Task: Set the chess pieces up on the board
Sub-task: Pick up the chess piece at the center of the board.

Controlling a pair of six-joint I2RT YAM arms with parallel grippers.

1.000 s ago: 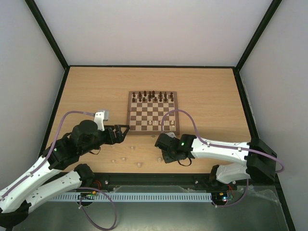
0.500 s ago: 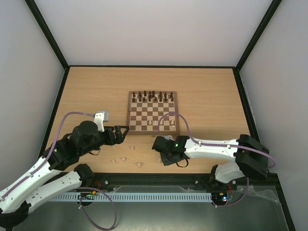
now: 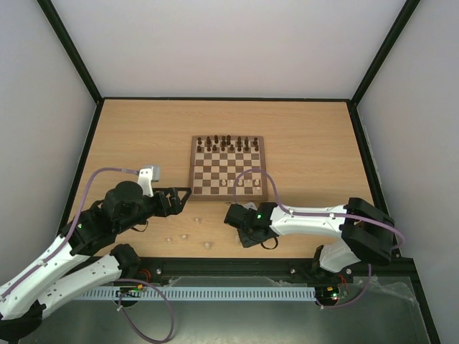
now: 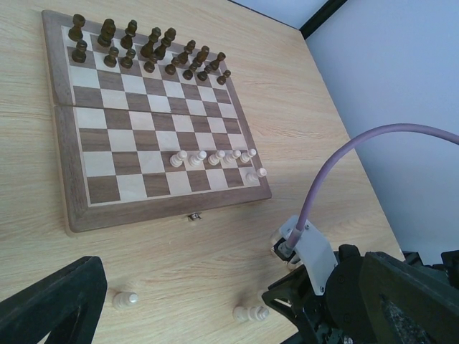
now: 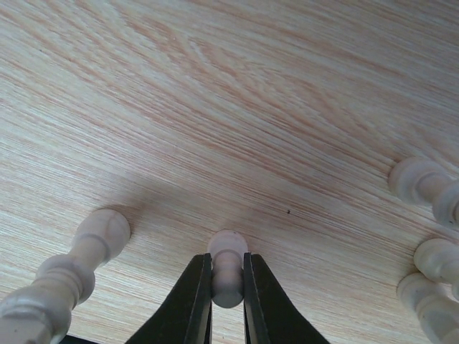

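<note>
The board (image 3: 215,173) lies mid-table, with a few pale chess pieces (image 3: 242,183) standing in its near right rows, also seen in the left wrist view (image 4: 215,157). More pale pieces lie loose on the table in front of it (image 3: 183,236) (image 4: 125,299). My right gripper (image 3: 242,233) points down at the table just in front of the board. Its jaws (image 5: 227,259) are shut on the neck of one small pale piece (image 5: 228,247) that stands on the wood. My left gripper (image 3: 183,195) hovers open and empty near the board's front left corner; both fingers show.
Dark brown pieces (image 3: 228,142) fill the board's two far rows. Loose pale pieces lie close round the held one: one to the left (image 5: 72,265) and others to the right (image 5: 423,183). The right arm's wrist and purple cable (image 4: 337,165) cross the left wrist view.
My right gripper has moved down a little and closed its jaws on the pale piece. The left arm has barely shifted.
</note>
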